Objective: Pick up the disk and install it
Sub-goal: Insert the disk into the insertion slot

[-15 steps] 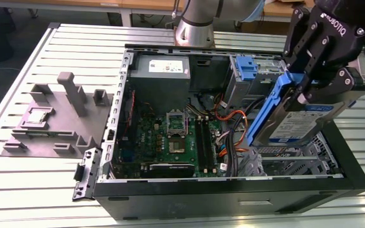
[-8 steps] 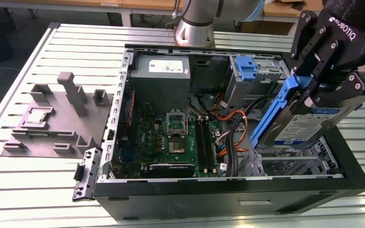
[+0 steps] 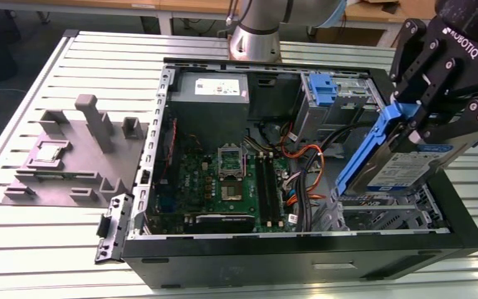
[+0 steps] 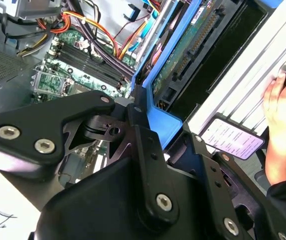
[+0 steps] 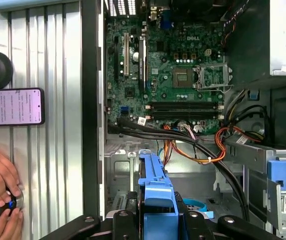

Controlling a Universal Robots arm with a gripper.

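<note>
Jaws clamped on the disk (image 3: 401, 163) by its blue carrier frame, disk tilted in the air over the open computer case (image 3: 305, 261), toward the exterior view's right, case on the slatted table (image 3: 106, 56)

The disk (image 3: 405, 163) shows smooth silver metal within a blue plastic frame; claw (image 3: 438, 123) matt black; tabletop (image 3: 40, 249) ribbed bare metal.

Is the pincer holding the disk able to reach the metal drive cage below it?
Probably yes: the pincer holds the disk tilted right above the drive cage; the cables lie beside it.
</note>
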